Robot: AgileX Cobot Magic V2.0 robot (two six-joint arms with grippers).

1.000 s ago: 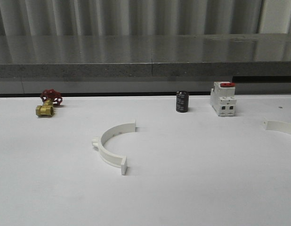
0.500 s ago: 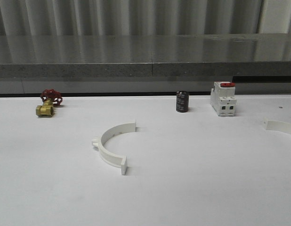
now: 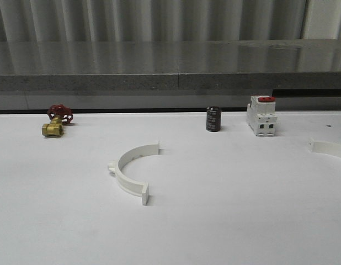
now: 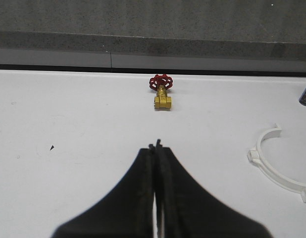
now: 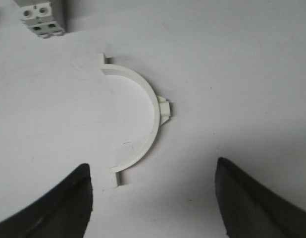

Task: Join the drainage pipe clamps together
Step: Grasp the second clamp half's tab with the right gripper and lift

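Observation:
One drainage pipe clamp [image 3: 129, 171] lies on the white table left of centre, its open side facing right; the left wrist view shows it too [image 4: 277, 161], off to the side of my left gripper [image 4: 155, 146]. That gripper is shut with nothing in it and hangs over bare table. The other drainage pipe clamp [image 3: 328, 148] lies at the table's right edge, partly cut off. In the right wrist view this clamp [image 5: 152, 101] lies flat just ahead of my right gripper [image 5: 153, 166], which is open, its dark fingers [image 5: 64, 203] wide apart above the clamp's near flange.
A white breaker with a red switch [image 3: 261, 116] and a black cylinder [image 3: 213, 119] stand at the back right. A brass valve with a red handwheel [image 3: 56, 121] sits at the back left. A grey ledge [image 3: 170, 83] runs behind the table.

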